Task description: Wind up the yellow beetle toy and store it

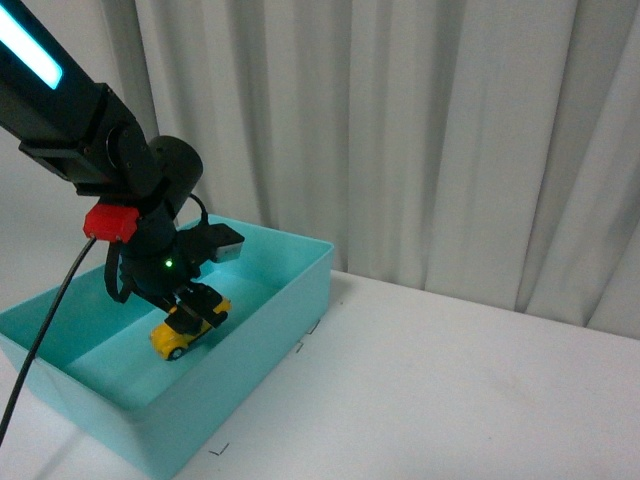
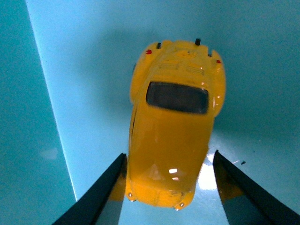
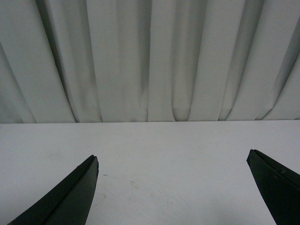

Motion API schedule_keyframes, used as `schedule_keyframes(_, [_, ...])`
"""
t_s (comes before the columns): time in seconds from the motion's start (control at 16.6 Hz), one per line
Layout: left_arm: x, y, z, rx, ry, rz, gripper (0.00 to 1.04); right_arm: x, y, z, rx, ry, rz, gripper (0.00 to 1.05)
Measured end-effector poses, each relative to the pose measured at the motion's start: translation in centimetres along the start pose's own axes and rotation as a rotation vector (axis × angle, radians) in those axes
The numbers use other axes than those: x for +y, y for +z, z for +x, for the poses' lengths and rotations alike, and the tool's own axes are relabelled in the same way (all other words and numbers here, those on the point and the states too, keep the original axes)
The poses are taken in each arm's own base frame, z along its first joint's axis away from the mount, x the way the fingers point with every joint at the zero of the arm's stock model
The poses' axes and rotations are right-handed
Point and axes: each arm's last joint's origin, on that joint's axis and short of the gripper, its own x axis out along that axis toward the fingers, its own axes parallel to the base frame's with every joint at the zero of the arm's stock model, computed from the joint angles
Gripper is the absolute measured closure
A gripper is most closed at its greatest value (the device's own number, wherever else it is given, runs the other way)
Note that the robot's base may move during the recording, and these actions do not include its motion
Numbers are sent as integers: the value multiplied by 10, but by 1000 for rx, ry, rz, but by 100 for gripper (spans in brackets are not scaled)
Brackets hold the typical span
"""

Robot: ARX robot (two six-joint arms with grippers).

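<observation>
Beetle lies in the bin, my left tool around it

My left tool (image 2: 169, 153) straddles the yellow beetle toy (image 2: 173, 136) on the teal bin (image 1: 250, 360) floor, jaws slightly parted, the car's long axis pointing away from the wrist. My right tool (image 3: 172, 154) gapes over the bare surface (image 1: 450, 380), well apart.

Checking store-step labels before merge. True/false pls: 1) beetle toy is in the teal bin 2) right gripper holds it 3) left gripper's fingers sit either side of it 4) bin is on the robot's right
1. The yellow beetle toy is inside the teal bin: true.
2. The right gripper holds the toy: false. It is open and empty over the white table.
3. The left gripper has its fingers either side of the toy: true.
4. The bin is on the robot's right: false. It stands on the left, under the left arm.
</observation>
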Motion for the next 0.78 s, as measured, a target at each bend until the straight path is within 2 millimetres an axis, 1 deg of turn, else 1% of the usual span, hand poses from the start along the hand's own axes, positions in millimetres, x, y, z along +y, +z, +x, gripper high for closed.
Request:
schedule_keyframes(0.12, [-1,1,-1,-14,-38,-18,29,0,0,0,0,0,0,7])
schedule_keyframes(0.18, [0,2,-5,-31,-55,-30,18,0,0,0,0,0,0,7])
schedule_keyframes(0.24, [4,4,-18,-78,-71,-43,8,0,0,0,0,0,0,7])
schedule_keyframes(0.3, [12,8,-40,-151,-75,-60,6,0,0,0,0,0,0,7])
schedule_keyframes(0.36, [22,10,-69,-243,-77,-89,7,0,0,0,0,0,0,7])
schedule_keyframes(0.42, [33,7,-102,-341,-70,-122,7,0,0,0,0,0,0,7])
schedule_keyframes(0.48, [39,0,-134,-433,-71,-149,7,0,0,0,0,0,0,7])
schedule_keyframes(0.54, [41,-10,-161,-507,-75,-165,7,0,0,0,0,0,0,7])
schedule_keyframes(0.6, [40,-26,-187,-566,-77,-181,7,0,0,0,0,0,0,7])
schedule_keyframes(0.78, [31,-64,-235,-674,-88,-192,7,0,0,0,0,0,0,7])
